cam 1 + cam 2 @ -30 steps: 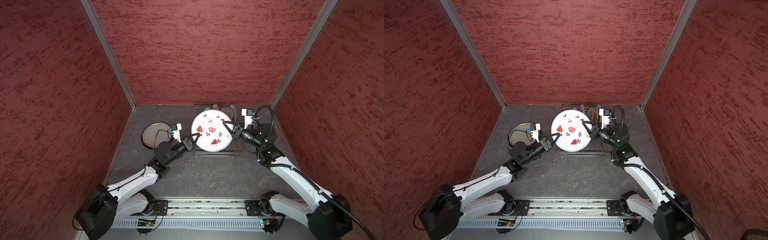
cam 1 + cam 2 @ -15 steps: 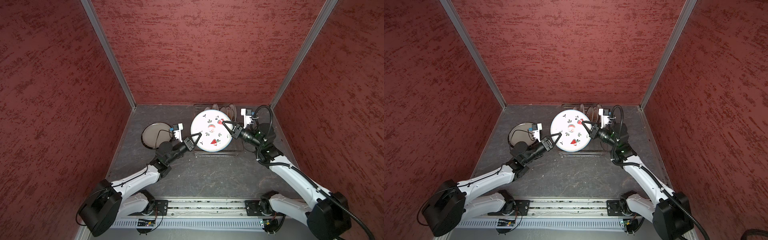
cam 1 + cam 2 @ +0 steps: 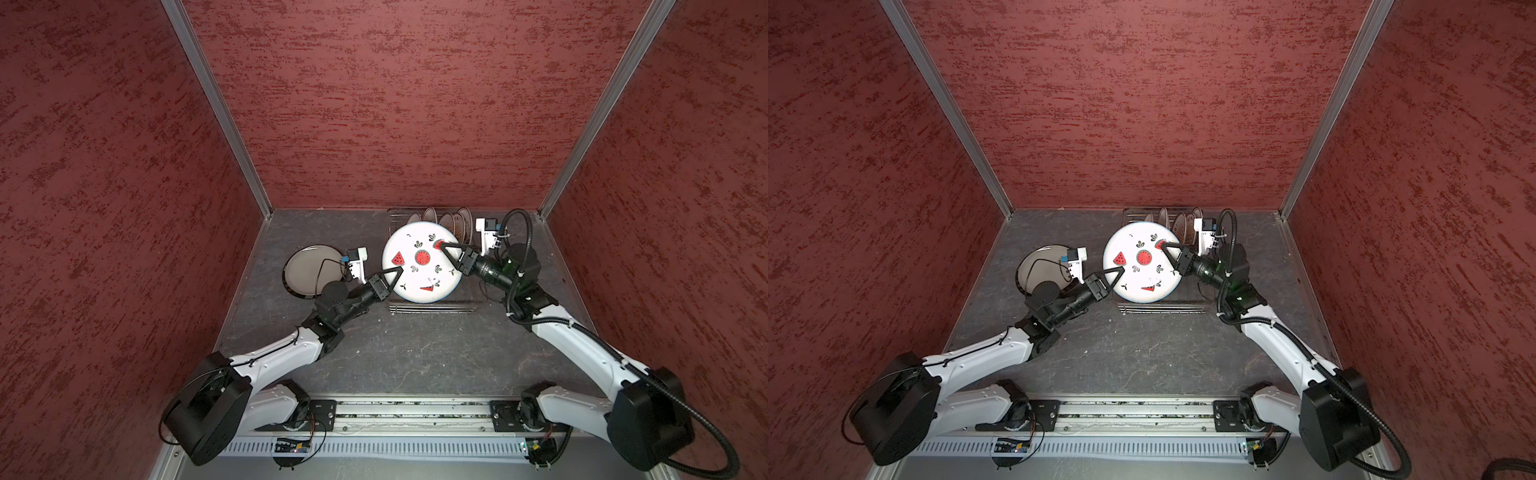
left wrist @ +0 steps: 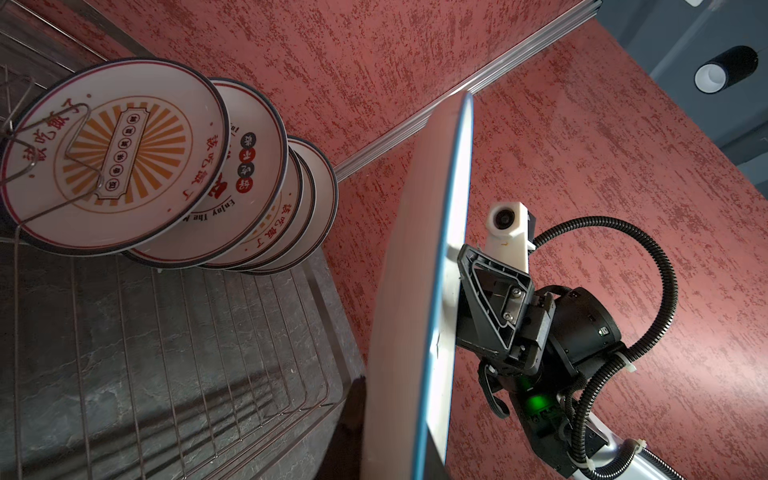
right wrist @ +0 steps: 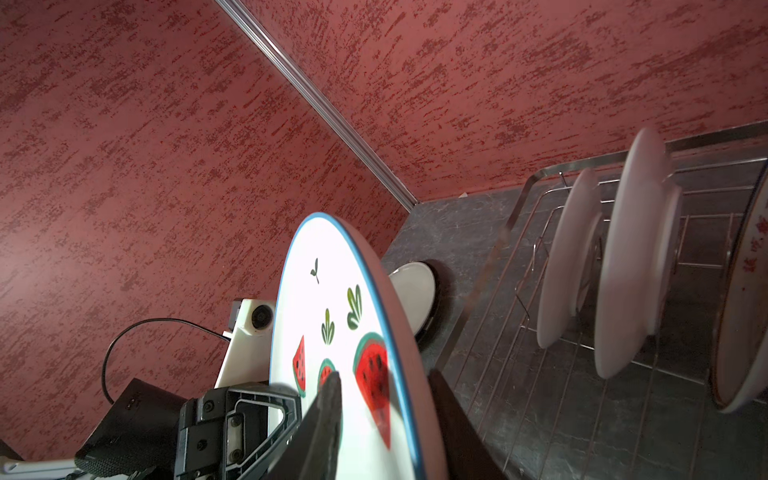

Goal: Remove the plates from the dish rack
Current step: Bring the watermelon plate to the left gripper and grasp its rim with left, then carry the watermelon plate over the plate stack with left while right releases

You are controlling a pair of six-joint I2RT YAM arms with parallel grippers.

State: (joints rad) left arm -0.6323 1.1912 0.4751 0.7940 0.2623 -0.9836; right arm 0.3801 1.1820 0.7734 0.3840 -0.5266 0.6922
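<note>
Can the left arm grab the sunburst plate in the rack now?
Probably not: the left claw is shut on the watermelon plate, so it has no free grip for the sunburst plate.

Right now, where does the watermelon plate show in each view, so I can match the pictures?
Top view: watermelon plate, printed face to the camera, just right of centre, covering much of the rack.
Top view: same plate, just left of centre.
Left wrist: edge-on, underside showing, beside the rack.
Right wrist: close up, printed face showing, beside the rack.
Shared landmark: the dish rack.
</note>
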